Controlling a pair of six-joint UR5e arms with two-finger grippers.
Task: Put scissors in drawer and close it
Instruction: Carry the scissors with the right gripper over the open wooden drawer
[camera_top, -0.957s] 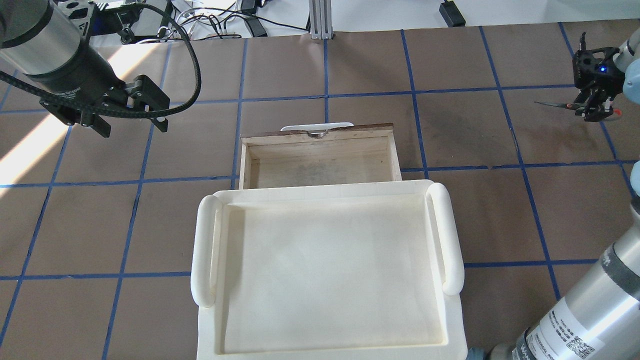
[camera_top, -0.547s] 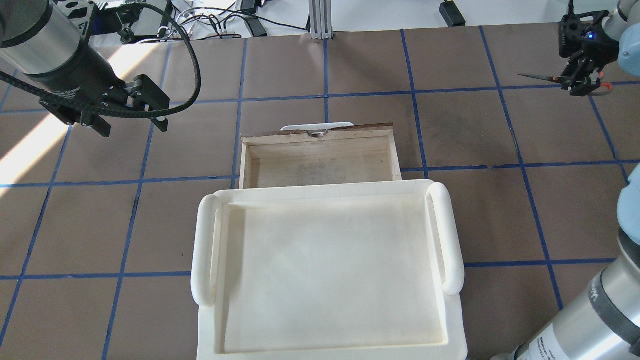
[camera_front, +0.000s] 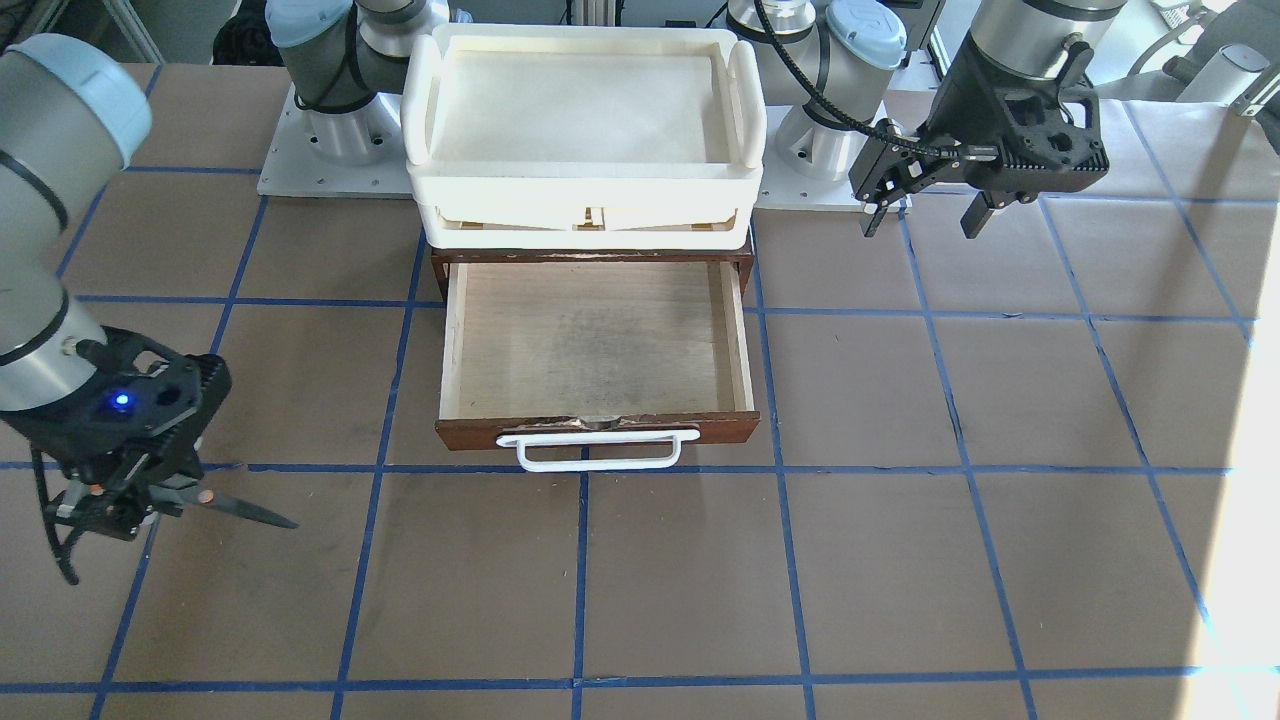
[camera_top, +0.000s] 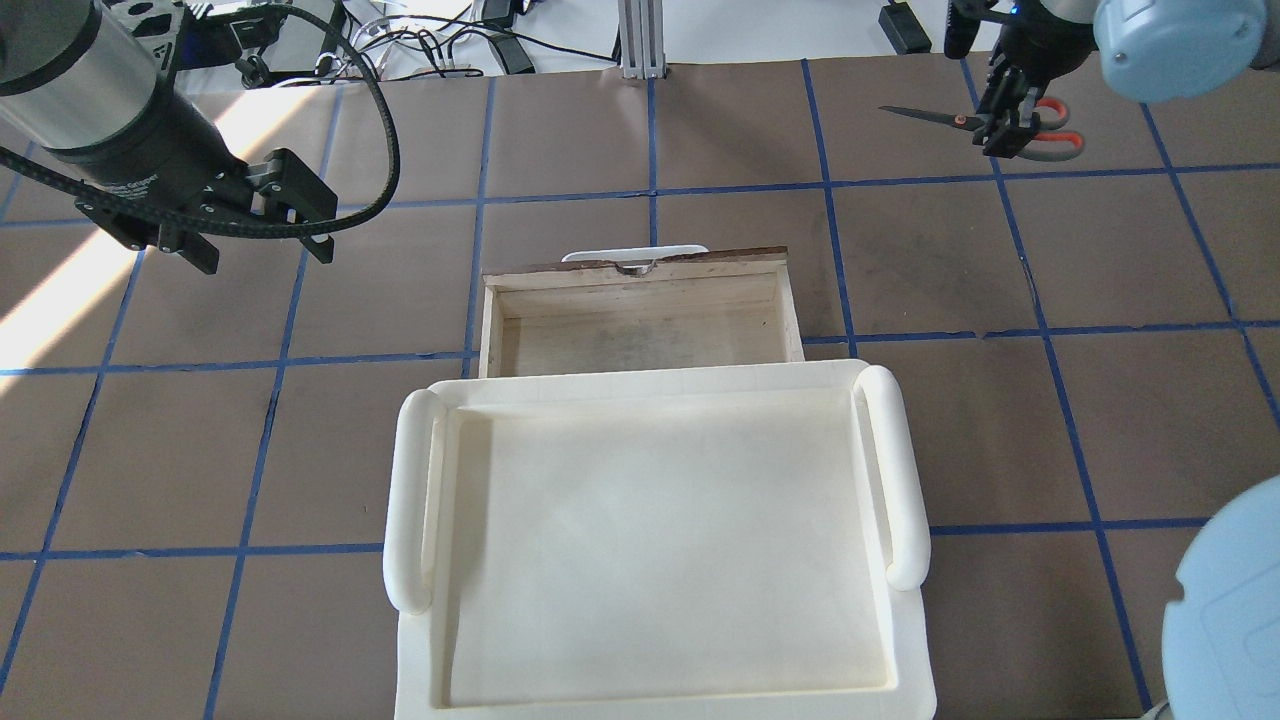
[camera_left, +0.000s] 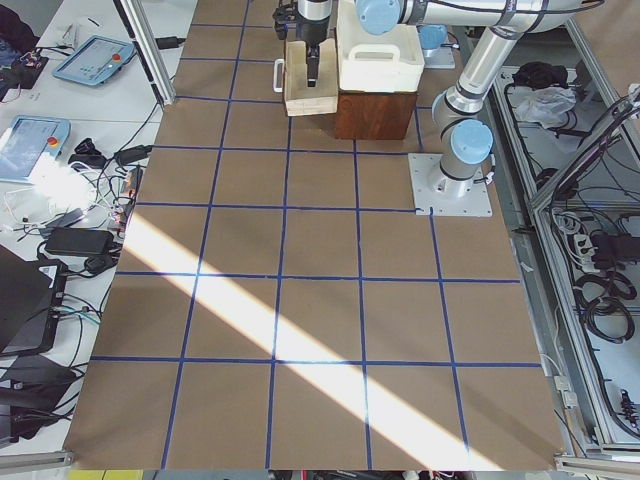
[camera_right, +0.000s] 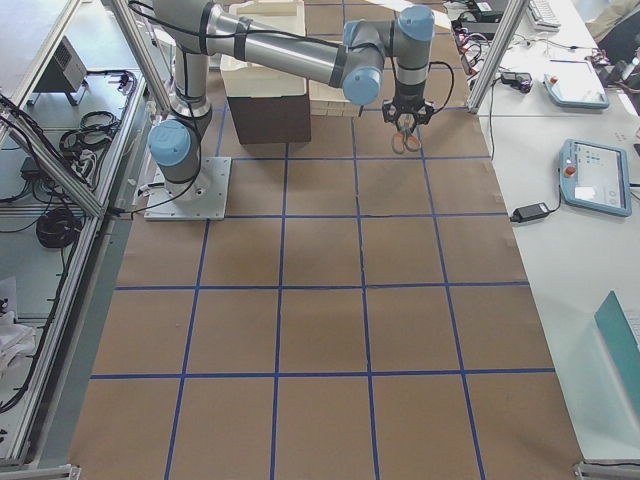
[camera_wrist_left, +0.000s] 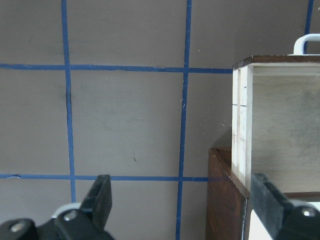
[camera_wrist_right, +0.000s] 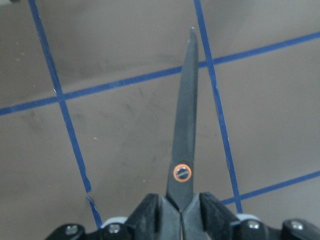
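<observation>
The scissors (camera_top: 1050, 140) hang in my right gripper (camera_top: 1003, 128), which is shut on them near the pivot. They are above the table at the far right, with the blades pointing toward the middle. The right wrist view shows the dark blade (camera_wrist_right: 186, 125) sticking out past the shut gripper (camera_wrist_right: 181, 206). The front view shows the same hold: scissors (camera_front: 235, 510), gripper (camera_front: 110, 505). The wooden drawer (camera_top: 640, 268) is pulled open and empty, well left of the scissors; its floor (camera_front: 595, 340) is bare. My left gripper (camera_top: 268, 252) is open and empty, left of the drawer.
A cream-white plastic tray (camera_top: 405, 500) sits on top of the brown cabinet and covers the rear part of the drawer. The drawer's white bar handle (camera_front: 598, 452) faces away from the robot. Cables lie beyond the table's far edge (camera_top: 420, 45).
My right gripper has carried the scissors away from the robot and leftward, toward the table's far edge. The left arm and the drawer have not moved.
</observation>
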